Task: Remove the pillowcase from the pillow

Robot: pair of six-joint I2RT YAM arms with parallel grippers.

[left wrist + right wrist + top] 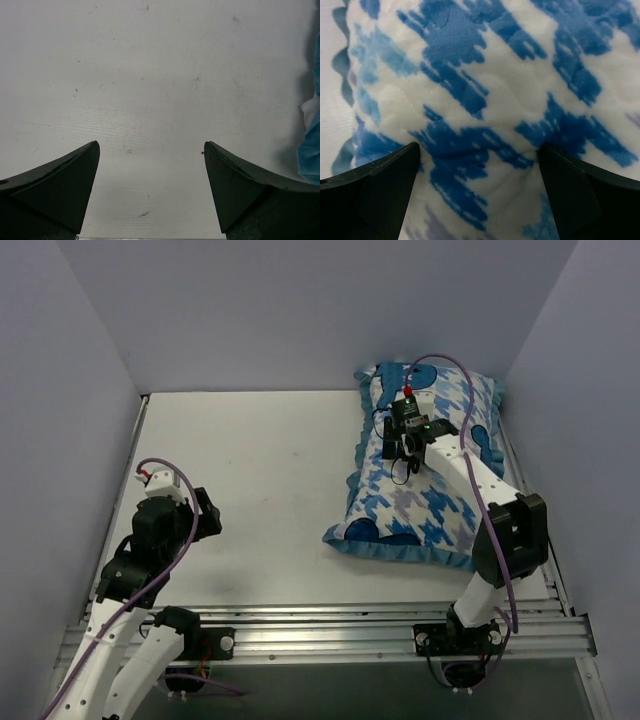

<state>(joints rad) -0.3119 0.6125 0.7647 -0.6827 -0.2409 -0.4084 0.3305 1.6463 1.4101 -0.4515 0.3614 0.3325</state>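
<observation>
The pillowcase (425, 485), blue-and-white houndstooth with teal ruffled edging, lies stuffed on the right side of the table. The pillow inside is hidden, apart from a white bit that may be it at the right edge of the left wrist view (312, 112). My right gripper (403, 450) is open and presses down on the middle of the pillowcase (480, 100), with fabric bulging between the fingertips (385, 175). My left gripper (205, 515) is open and empty over bare table at the left (150, 145), well away from the pillowcase.
The white table (260, 490) is walled by grey panels at the left, back and right. A metal rail (320, 635) runs along the near edge. The pillowcase's right side lies close to the right wall.
</observation>
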